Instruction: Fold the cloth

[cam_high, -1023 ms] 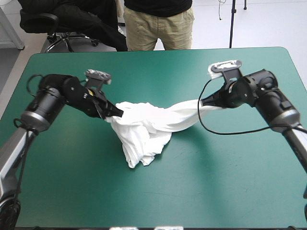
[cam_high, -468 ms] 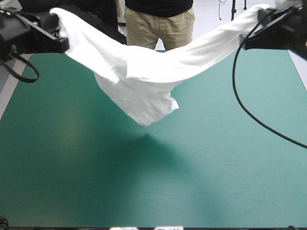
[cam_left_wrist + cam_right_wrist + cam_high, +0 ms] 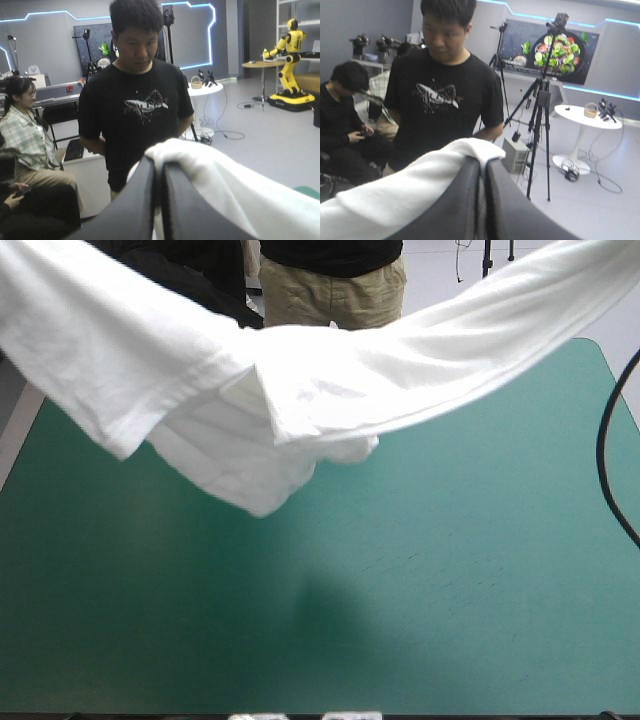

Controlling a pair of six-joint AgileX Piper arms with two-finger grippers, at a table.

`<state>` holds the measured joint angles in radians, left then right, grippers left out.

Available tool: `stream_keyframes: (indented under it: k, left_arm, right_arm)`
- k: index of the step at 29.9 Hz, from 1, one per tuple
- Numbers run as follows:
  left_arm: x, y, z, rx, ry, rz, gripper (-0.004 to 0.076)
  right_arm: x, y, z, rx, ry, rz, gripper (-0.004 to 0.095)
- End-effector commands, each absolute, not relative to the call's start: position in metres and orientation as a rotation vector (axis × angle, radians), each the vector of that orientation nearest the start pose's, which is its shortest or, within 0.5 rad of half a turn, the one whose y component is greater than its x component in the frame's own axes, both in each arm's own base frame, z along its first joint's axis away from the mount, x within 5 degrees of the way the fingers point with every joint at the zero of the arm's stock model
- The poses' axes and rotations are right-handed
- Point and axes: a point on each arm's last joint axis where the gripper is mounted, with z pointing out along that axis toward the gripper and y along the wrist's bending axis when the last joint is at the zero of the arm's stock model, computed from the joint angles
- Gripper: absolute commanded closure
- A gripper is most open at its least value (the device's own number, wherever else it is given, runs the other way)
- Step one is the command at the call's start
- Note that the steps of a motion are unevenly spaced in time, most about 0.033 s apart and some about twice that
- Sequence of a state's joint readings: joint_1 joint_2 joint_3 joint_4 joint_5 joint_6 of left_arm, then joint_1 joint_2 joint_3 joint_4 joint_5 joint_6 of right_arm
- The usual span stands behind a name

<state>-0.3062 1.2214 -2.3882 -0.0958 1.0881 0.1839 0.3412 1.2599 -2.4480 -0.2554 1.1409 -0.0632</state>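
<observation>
Sagging over the smooth teal-green table (image 3: 450, 590), one soft, creased white T-shirt (image 3: 300, 390) hangs from two grippers, left gripper (image 3: 159, 172) and right gripper (image 3: 482, 169) both pinched onto its fabric.

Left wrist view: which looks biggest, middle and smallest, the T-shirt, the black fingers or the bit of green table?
Largest, too alike to rank: the T-shirt and the black fingers of the left gripper, which sit nearest the camera.
Smallest: the bit of teal-green table peeking past the T-shirt.
</observation>
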Motion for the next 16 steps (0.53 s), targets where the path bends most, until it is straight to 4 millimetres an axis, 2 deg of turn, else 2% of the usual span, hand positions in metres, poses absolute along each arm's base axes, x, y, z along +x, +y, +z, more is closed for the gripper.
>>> stream_keyframes:
  k: [1, 4, 7, 11, 15, 16]
  left_arm:
    - [0.068, -0.027, 0.650, 0.380, 1.373, -0.187, 0.0741]
    - [0.081, -0.031, 0.618, 0.409, 1.541, -0.166, 0.0741]
    - [0.103, -0.039, 0.582, 0.404, 1.739, -0.169, 0.0741]
    - [0.142, -0.057, 0.526, 0.421, 1.951, -0.160, 0.0741]
    - [0.191, -0.076, 0.455, 0.366, 2.172, -0.120, 0.0741]
    - [0.203, -0.081, 0.435, 0.372, 2.229, -0.097, 0.0740]
  right_arm:
    - [0.080, 0.000, 0.656, -0.128, 1.437, -0.074, 0.0925]
    - [0.083, 0.000, 0.637, -0.143, 1.529, -0.094, 0.0926]
    - [0.100, 0.006, 0.609, -0.140, 1.694, -0.081, 0.0926]
    - [0.139, 0.021, 0.559, -0.140, 1.920, -0.066, 0.0926]
    - [0.182, 0.038, 0.510, -0.152, 2.016, -0.050, 0.0926]
    - [0.195, 0.044, 0.492, -0.163, 2.049, -0.042, 0.0926]
